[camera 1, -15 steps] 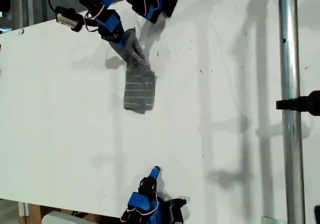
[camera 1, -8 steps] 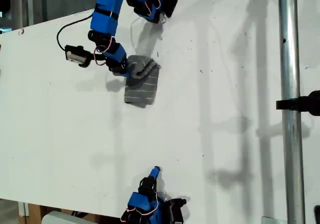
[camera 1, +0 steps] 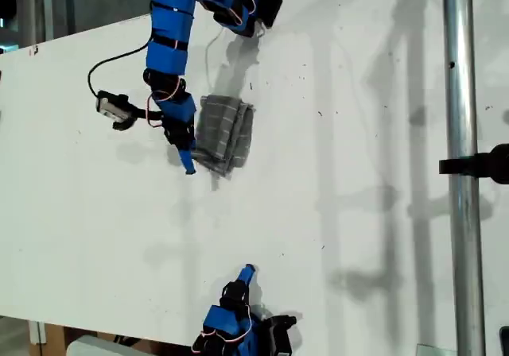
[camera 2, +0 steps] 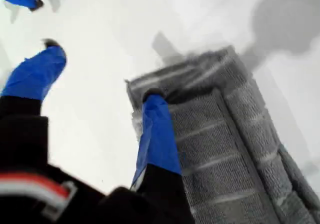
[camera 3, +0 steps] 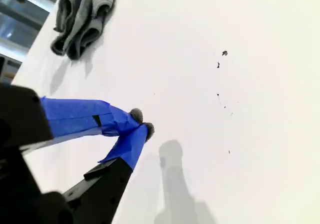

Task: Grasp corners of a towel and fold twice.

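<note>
White table [camera 1: 358, 213] w/ faint shadows, upright metal pole [camera 1: 461, 173] at exterior view's right.

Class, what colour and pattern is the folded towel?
Grey with thin pale stripes; the towel shows best in the first wrist view.

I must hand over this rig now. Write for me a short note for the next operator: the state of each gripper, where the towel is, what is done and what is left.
My first gripper: open, holding nothing, one finger resting at the towel's edge.
My second gripper: shut and empty, parked on bare table near the exterior view's bottom edge, away from the towel.
The towel: lies released on the table, toward the exterior view's top, folded into a narrow multi-layer bundle, somewhat rumpled at one end.
Done: the folding appears complete; several layers show.
Left: probably only lift my first gripper clear and check that the bundle is neat.
</note>
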